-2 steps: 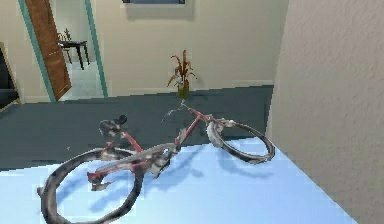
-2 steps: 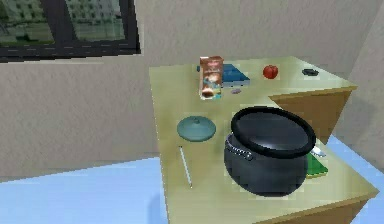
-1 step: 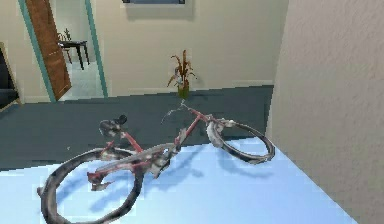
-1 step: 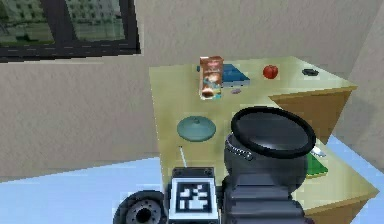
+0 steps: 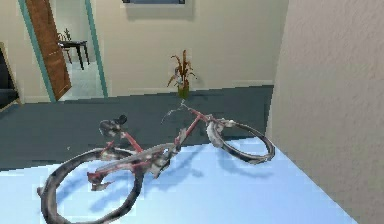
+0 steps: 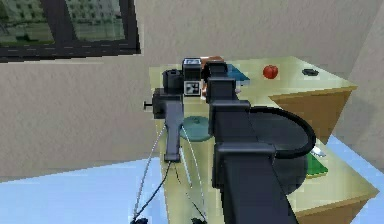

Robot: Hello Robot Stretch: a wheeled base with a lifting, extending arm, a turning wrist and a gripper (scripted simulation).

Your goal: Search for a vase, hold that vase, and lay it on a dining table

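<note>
Vase: one candidate. A small greenish container (image 5: 183, 90) stands on the dark floor (image 5: 60, 125) at the foot of the far wall, near the middle of the forward view.
- A plant (image 5: 182, 68) with reddish-brown leaves rises out of it.
- Long axis vertical, upright, mouth pointing up.
- Vase or plain pot: cannot tell at this size.

Foreground, forward view:
- A bicycle (image 5: 150, 155) lies on its side across a pale blue rug (image 5: 250, 195), well apart from the container.
- At the view's left, a brown door (image 5: 48, 45) stands ajar; a small dark table (image 5: 75, 48) is seen through the doorway.

Arm side view:
- The arm (image 6: 240, 150) rises from the bottom edge over a tan table (image 6: 300, 90); whether this is the dining table, cannot tell.
- The gripper (image 6: 172, 140) reaches down from below-left of the white squares (image 6: 191, 86) to the bottom edge.
- The gripper's fingertips show at the bottom edge, spread apart, with nothing seen between them.

On the tan table:
- A grey-green disc (image 6: 196, 128) just beside the gripper.
- A red round thing (image 6: 269, 71) and a flat dark thing (image 6: 310, 72) farther out.
- A window (image 6: 70, 25) is at the upper left.

Writing: the white squares carry black marks, too small to read; other print too small to tell.
</note>
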